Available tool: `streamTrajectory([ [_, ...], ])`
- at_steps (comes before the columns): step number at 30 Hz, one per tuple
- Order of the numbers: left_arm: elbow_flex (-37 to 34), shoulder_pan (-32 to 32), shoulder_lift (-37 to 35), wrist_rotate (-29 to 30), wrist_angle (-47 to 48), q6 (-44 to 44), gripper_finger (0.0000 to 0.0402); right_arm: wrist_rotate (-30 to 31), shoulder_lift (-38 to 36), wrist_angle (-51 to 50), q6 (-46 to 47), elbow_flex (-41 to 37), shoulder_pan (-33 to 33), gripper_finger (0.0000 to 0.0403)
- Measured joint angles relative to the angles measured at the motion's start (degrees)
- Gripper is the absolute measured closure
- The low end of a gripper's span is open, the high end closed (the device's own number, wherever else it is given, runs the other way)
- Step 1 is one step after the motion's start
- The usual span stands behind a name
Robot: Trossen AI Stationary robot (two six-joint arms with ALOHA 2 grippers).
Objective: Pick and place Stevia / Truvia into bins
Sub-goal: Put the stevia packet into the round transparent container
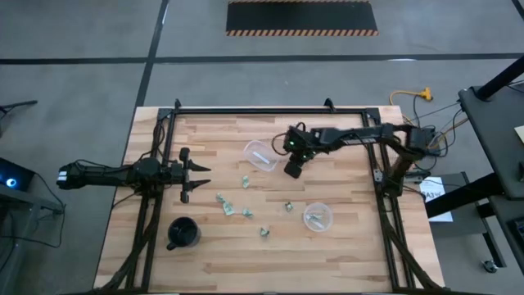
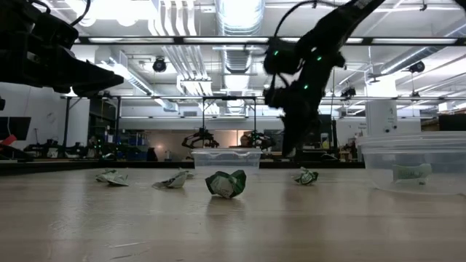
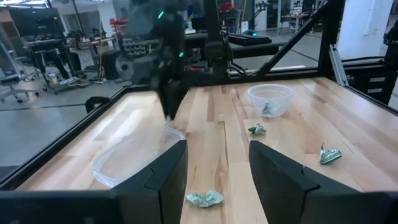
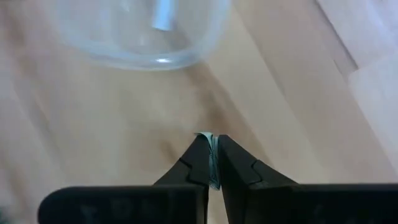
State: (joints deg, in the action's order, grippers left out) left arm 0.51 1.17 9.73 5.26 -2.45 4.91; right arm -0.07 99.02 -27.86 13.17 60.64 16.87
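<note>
Right tool (image 1: 294, 170): above the middle of the bench, just beside the far clear cup; its two fingers (image 4: 200, 163) are clenched on a thin pale packet (image 4: 213, 163) that shows as a sliver between the tips.
Left tool (image 1: 196, 175): waiting over the left part of the bench, fingers (image 3: 171, 175) spread apart with nothing between them.
Far clear cup (image 1: 259, 156): stands near the bench middle toward the far edge, touching nothing; a small pale strip lies inside it in the right wrist view.
Near clear cup (image 1: 317, 216): right of centre, nearer the front edge; a pale green packet (image 2: 412, 173) lies inside it.
Loose packets: several crumpled pale green ones scattered between the two cups and toward the front, such as one left of the far cup (image 1: 245, 181), a pair close together (image 1: 227, 203), one farther front (image 1: 264, 234) and one just left of the near cup (image 1: 288, 206).
Black mug (image 1: 182, 233): at the front left of the bench, well apart from the cups and packets.
Bench (image 1: 352, 254): light wood planks, ringed by a dark metal frame (image 1: 270, 110).
In the way: the right arm hangs beside the far cup; the loose packets lie apart from both arms.
Surroundings: grey floor, a striped black mat (image 1: 300, 17) beyond the bench, cables (image 1: 409, 96) at the right.
</note>
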Motion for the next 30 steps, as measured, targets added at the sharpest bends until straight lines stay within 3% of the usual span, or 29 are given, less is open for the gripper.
streamTrajectory([
  [17, 0.0, 0.0, 0.0, 0.0, 0.0, 0.0, 0.0246, -0.5, -34.2, 34.0, 5.9, -35.5, -13.4, 0.0392],
  [24, 0.0, 0.0, 0.0, 0.0, -0.1, 0.0, 0.0246, -5.3, -39.7, 49.7, 4.6, -45.9, -18.7, 0.0391],
  [30, 0.0, 0.0, 0.0, 0.0, 0.0, 0.0, 0.0246, -14.2, -38.2, 65.6, 2.8, -52.2, -22.9, 0.039],
])
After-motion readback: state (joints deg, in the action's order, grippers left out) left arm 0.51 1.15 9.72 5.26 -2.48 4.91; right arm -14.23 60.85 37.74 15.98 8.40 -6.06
